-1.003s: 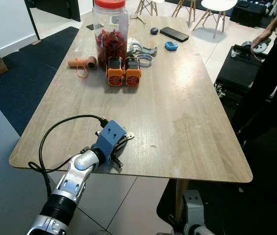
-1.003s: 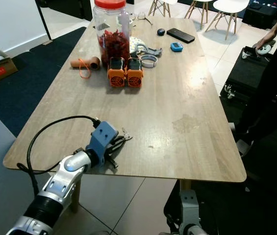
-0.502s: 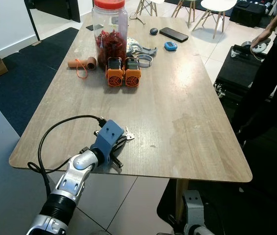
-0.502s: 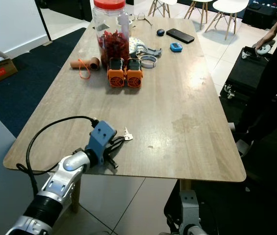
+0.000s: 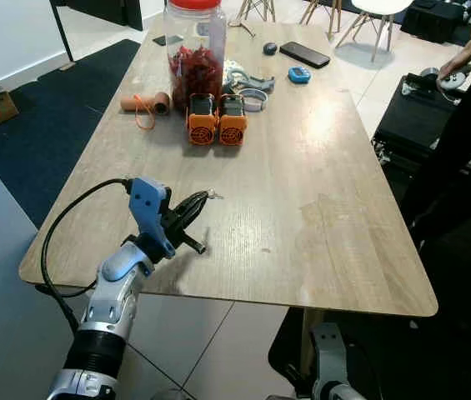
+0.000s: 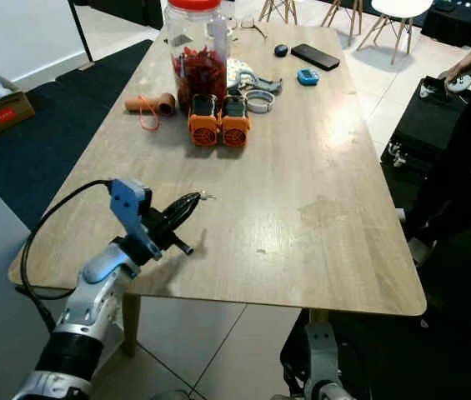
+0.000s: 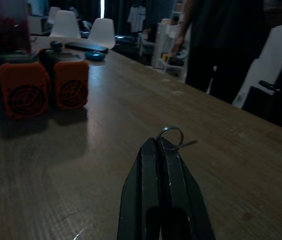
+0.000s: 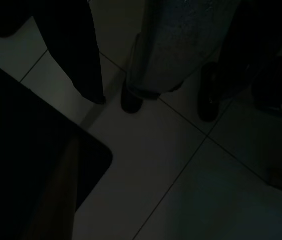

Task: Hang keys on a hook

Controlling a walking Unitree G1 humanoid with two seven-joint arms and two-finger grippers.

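Our left gripper (image 5: 202, 198) sits left of centre in the head view, raised just above the wooden table (image 5: 302, 167), its two black fingers (image 7: 161, 170) pressed together on the key ring (image 7: 171, 136), whose silver loop pokes out past the tips. Up the table, in the upper left, stand two orange fan units (image 5: 217, 120) before a red-lidded jar (image 5: 194, 46); a black phone (image 5: 306, 55) lies beyond. A person's hand (image 5: 456, 62) holds a pale, roundish object by dark equipment at the upper right. Our right gripper (image 8: 145, 60) hangs over floor tiles; we cannot tell how far apart its fingers stand.
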